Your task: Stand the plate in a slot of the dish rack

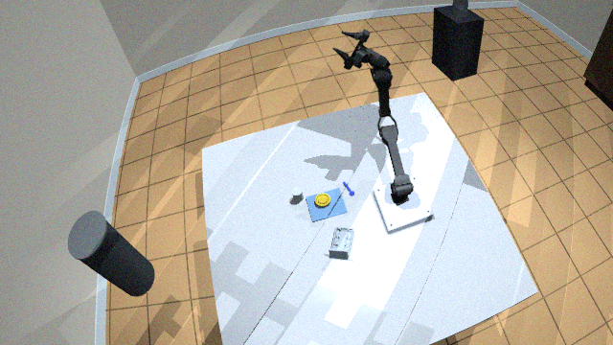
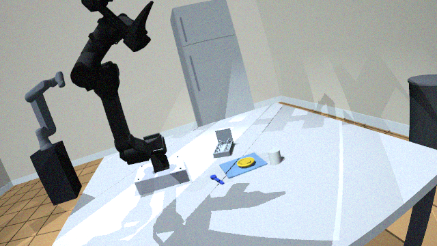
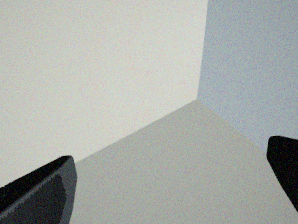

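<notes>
Gripper (image 1: 338, 40) (image 2: 134, 1) (image 3: 176, 159) is hanging wide, holding nothing, leaving grabbing room. Yellow plate (image 1: 323, 199) (image 2: 246, 162) is lying flat, needing lifting.

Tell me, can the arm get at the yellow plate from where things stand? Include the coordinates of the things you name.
Probably yes: the pincer (image 1: 339, 41) (image 3: 176, 159) is open and raised well away, and nothing covers the yellow plate (image 1: 323, 199) (image 2: 246, 162), lying flat on the blue mat (image 1: 330, 214) (image 2: 229, 172); the white cup (image 1: 297, 195) (image 2: 274, 156) stands beside the mat.
</notes>
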You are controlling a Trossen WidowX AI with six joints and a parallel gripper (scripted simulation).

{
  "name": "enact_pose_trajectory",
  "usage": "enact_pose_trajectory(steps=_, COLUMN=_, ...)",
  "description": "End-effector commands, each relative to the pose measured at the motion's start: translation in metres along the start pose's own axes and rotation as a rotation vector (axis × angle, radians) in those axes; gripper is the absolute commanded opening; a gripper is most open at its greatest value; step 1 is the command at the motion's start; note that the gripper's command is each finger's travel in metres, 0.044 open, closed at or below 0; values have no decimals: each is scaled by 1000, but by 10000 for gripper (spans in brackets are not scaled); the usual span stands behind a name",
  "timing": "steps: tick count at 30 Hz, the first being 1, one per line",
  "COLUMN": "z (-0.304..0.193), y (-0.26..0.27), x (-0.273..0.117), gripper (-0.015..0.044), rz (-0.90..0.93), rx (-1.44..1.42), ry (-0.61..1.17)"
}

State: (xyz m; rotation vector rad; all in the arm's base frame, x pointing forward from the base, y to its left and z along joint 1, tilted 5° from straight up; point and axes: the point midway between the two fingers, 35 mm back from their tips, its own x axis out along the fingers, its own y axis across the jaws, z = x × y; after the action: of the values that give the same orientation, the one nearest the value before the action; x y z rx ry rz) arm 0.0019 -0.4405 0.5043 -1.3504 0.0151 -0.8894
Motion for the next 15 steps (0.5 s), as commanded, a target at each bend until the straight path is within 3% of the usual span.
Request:
enact_pose_trajectory(steps=1, z=16, y=-25, x=-9, gripper=400, rz=-47, rx=-129, ry=3)
enact_pose_trajectory(steps=15, z=83, y=-93, x=-40, gripper=400, rz=-187, rx=-590, ry=12)
